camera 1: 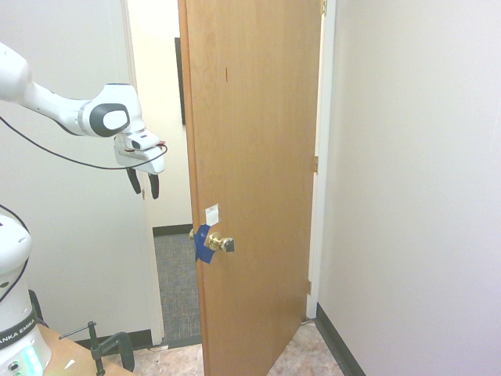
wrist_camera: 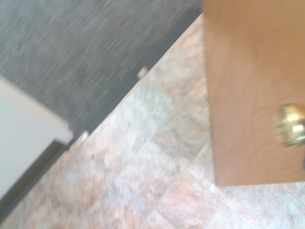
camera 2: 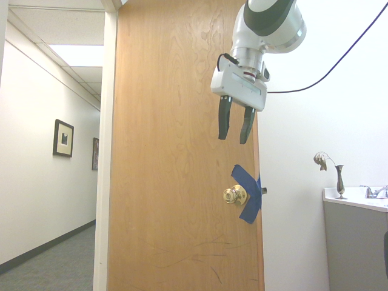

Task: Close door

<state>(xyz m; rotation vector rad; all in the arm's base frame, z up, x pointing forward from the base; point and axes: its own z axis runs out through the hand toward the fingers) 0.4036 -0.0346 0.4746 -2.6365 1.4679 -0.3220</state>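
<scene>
The tall orange-brown wooden door [camera 1: 254, 157] stands ajar, swung into the room, with a gap to the hallway on its left. Its brass knob [camera 1: 219, 243] has blue tape [camera 1: 203, 244] around the latch and a small white sticker [camera 1: 211, 213] just above. From the other side I see the door [camera 2: 176, 182], its knob [camera 2: 233, 195] and the blue tape [camera 2: 250, 195]. My gripper [camera 1: 144, 184] hangs open and empty, left of the door's free edge and above the knob, fingers pointing down. It is also in the second exterior view [camera 2: 233, 126]. The wrist view shows the door [wrist_camera: 252, 90] and its blurred knob [wrist_camera: 290, 125].
The white door frame [camera 1: 141, 157] is just behind the gripper. Grey hallway carpet [camera 1: 176, 274] lies beyond the opening and tiled floor [wrist_camera: 157, 162] below. The right wall [camera 1: 415, 196] stands close to the hinge side. A counter with a small vase [camera 2: 338, 173] is at the right.
</scene>
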